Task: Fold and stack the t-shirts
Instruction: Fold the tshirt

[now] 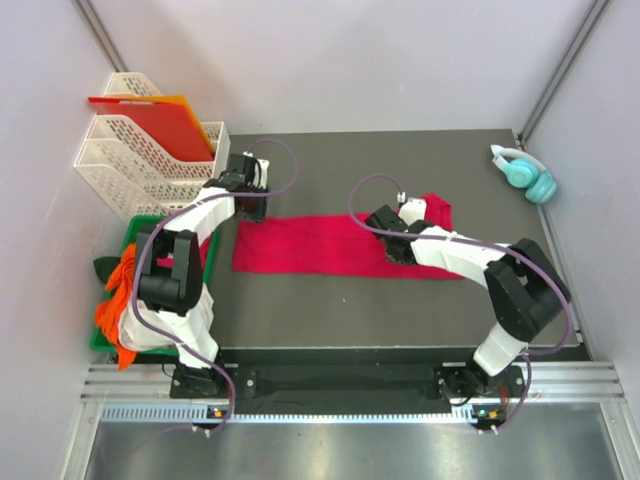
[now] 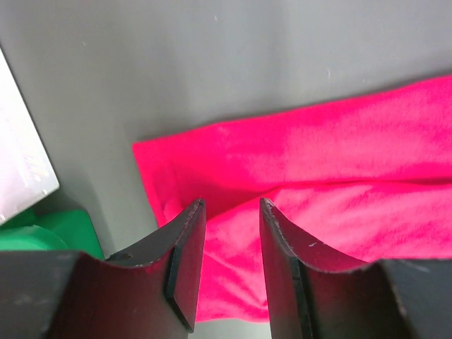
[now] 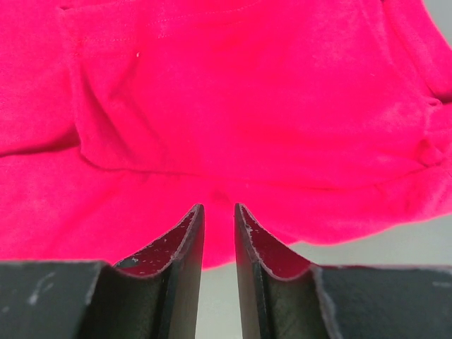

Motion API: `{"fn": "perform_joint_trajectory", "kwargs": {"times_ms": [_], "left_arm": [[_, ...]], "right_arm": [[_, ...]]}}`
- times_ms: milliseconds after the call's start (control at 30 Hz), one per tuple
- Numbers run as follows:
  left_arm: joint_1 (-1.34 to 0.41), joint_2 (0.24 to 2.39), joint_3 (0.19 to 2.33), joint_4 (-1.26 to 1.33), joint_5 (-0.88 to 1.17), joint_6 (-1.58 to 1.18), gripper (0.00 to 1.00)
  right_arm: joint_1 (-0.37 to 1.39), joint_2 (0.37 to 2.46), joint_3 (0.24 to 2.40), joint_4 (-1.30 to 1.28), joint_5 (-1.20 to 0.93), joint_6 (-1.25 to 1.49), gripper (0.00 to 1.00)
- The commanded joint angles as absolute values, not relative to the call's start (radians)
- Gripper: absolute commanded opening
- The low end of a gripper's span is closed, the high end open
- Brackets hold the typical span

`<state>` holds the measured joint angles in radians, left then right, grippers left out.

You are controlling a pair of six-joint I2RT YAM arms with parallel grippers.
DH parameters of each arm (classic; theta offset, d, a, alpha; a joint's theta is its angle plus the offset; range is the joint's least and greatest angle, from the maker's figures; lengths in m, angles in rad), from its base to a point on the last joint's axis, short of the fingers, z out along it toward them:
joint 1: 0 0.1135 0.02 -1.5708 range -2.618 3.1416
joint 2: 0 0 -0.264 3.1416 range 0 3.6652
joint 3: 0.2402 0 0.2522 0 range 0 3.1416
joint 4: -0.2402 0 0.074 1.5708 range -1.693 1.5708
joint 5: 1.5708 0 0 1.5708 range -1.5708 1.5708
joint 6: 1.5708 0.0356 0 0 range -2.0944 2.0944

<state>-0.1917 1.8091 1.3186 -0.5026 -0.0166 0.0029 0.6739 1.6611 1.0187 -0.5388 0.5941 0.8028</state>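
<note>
Crimson t-shirt lies as a long strip mid-bench, L jaws spread over its left end, R jaws near-closed at right hem (pinch: cannot tell); risk: shallow or single-layer grab slips, skewing fold.

Overhead rear view, close wrist views, shared t-shirt

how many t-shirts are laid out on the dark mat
1: the red t-shirt lies across the middle of the mat. The orange and white cloth bunched in the green bin at the left may be more shirts, partly hidden.
</note>
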Motion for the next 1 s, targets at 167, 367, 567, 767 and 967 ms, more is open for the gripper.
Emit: {"fn": "perform_joint_trajectory", "kwargs": {"times_ms": [167,367,567,767,967], "left_arm": [[-0.187,1.988,1.528,-0.471,-0.077,0.002,0.40],[-0.184,2.060,1.611,-0.477,-0.049,0.003,0.40],[-0.186,1.990,1.528,-0.434,-0.032,0.008,0.40],[-0.181,1.947,1.488,-0.439,-0.035,0.014,0.41],[-0.175,2.014,1.546,-0.483,-0.066,0.003,0.40]], "right_arm": [[0.710,1.551,0.959,-0.598,0.617,0.899,0.20],[0.727,1.465,0.885,-0.644,0.644,0.951,0.18],[0.712,1.434,0.876,-0.663,0.673,0.946,0.20],[0.713,1.446,0.891,-0.664,0.672,0.946,0.20],[0.713,1.445,0.888,-0.681,0.670,0.953,0.19]]}}
